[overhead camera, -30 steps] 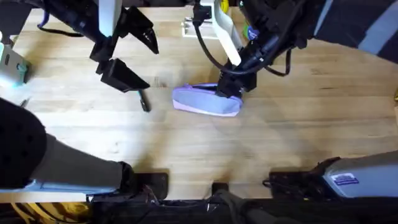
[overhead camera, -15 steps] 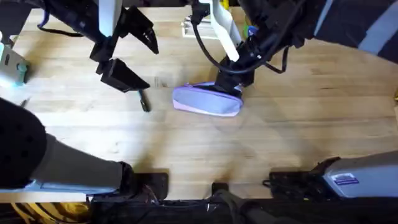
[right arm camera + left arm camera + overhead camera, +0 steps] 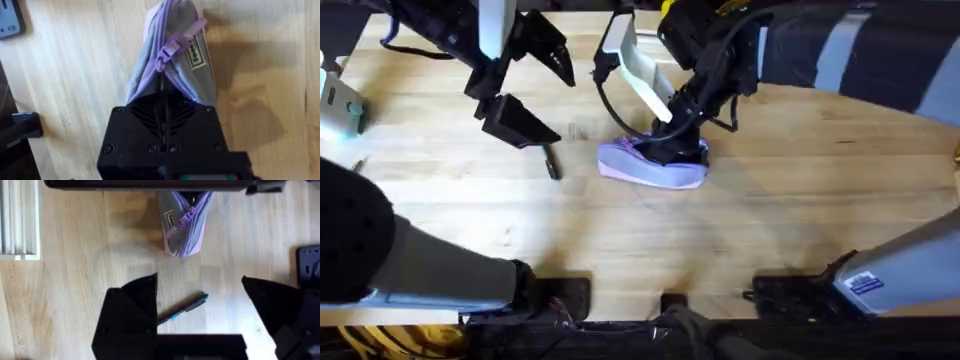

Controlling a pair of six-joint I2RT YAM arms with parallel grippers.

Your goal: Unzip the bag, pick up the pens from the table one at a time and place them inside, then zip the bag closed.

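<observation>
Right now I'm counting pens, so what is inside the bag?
The bag's inside cannot be seen: the zipper looks closed toward its pull end, and the right gripper covers the other end. One pen lies on the table under the left gripper, whose jaws are open.

counter (image 3: 790,215) is light wood butcher-block, plank grain running lengthwise, evenly lit with soft shadows. white slatted rack (image 3: 17,220) sits near its far edge. dark cables and hardware (image 3: 620,305) line the near edge.

Robot lab workbench, butcher-block table (image 3: 770,210), two arm bases clamped at its near edge
</observation>
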